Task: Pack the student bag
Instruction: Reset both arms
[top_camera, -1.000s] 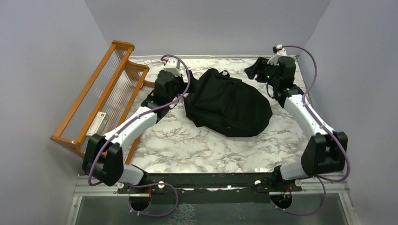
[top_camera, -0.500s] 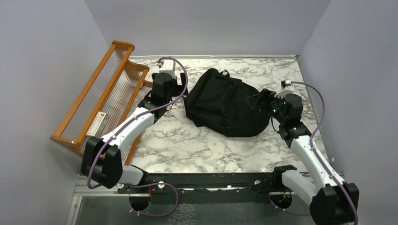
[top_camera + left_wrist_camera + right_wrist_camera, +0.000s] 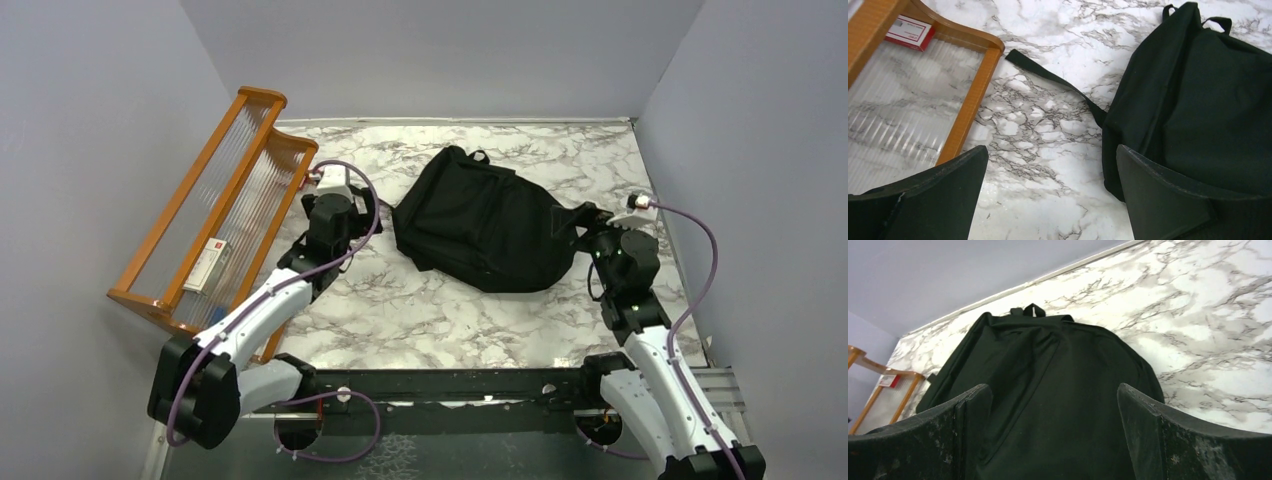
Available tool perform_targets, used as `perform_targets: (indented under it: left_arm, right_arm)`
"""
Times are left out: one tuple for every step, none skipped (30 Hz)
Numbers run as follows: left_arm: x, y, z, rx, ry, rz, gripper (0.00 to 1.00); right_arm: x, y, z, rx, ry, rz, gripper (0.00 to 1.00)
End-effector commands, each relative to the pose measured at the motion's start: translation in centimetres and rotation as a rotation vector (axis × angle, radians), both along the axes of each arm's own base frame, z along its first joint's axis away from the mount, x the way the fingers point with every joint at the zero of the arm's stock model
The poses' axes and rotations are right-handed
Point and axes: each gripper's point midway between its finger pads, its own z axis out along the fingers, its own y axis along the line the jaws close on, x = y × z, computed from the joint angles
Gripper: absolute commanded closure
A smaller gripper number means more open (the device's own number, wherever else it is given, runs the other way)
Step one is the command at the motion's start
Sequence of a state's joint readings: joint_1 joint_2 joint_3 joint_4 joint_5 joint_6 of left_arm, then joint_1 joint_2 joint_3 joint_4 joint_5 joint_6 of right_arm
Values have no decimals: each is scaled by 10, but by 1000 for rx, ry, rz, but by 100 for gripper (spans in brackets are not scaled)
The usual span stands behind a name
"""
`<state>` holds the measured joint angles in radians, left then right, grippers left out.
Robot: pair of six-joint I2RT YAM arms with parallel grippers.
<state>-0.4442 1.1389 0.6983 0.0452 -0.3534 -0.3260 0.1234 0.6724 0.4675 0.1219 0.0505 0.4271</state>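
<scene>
The left gripper is standing wide open and holding nothing; its two fingers are framing bare marble, with the one wooden rack on its left and the one student bag on its right; neither is touching the fingers. The right gripper is also gaping, with nothing between its jaws; it is sitting at the bag's right end, and I cannot tell whether it is touching the fabric.

The bag is lying flat near the middle of the table, slightly toward the far side, black and rounded; two small loops are showing at its top, which is pointing at the far wall; one strap is trailing across the marble toward the rack's corner.

The rack is leaning along the table's left edge, against the left wall; its ribbed clear panels are sitting in orange frames; one small red-and-white box and one pale box are lying in it.

Open marble is stretching from the bag's near edge to the arm bases; a narrower band is running behind the bag to the far wall; the right wall is standing close beside the right arm.
</scene>
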Motion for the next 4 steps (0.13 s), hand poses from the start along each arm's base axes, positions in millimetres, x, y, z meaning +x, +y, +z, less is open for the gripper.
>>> perform_targets:
  left_arm:
    - [3, 12, 25, -13, -82, 63, 1]
    - [3, 13, 26, -13, -92, 63, 1]
    - [3, 13, 26, -15, -99, 65, 1]
    - [4, 13, 26, -21, -102, 69, 1]
  right_arm:
    - [4, -17, 16, -61, -62, -80, 0]
    - [4, -17, 16, -83, -60, -74, 0]
    - [5, -17, 16, -98, -60, -70, 0]
    - [7, -17, 16, -108, -58, -71, 0]
